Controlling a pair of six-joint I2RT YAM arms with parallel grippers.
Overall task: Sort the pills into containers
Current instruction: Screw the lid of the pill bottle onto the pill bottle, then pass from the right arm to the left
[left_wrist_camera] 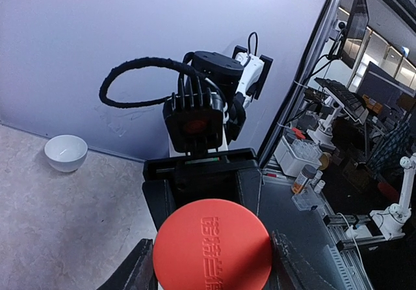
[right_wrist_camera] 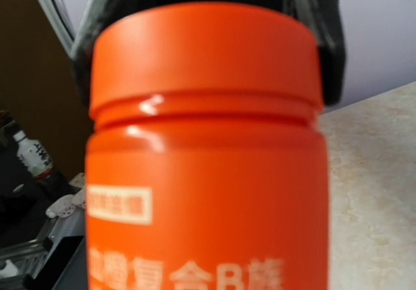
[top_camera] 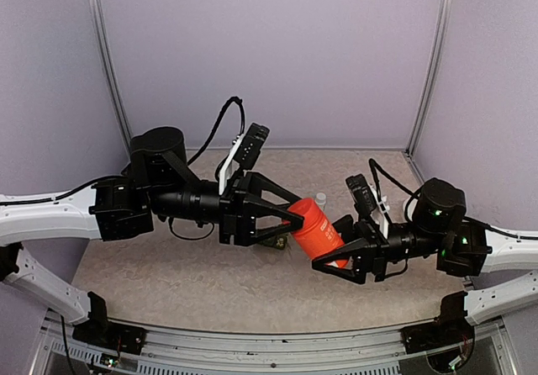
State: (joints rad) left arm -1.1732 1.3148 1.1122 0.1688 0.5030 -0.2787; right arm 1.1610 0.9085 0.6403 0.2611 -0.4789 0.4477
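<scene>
A red bottle (top_camera: pixel 319 234) hangs tilted above the table between both arms. My left gripper (top_camera: pixel 300 213) is shut on its round red cap (left_wrist_camera: pixel 212 244), with a finger (left_wrist_camera: pixel 291 264) pressed on either side. My right gripper (top_camera: pixel 328 245) is shut on the bottle's body (right_wrist_camera: pixel 208 199), which fills the right wrist view and hides that gripper's own fingers. A dark green bit of the containers (top_camera: pixel 273 242) shows on the table under my left gripper, mostly hidden. No pills are in view.
A tiny white bottle (top_camera: pixel 320 198) stands on the table just behind the red bottle. A white bowl (left_wrist_camera: pixel 65 152) sits by the right wall. The booth's walls and metal posts (top_camera: pixel 429 64) close in the table.
</scene>
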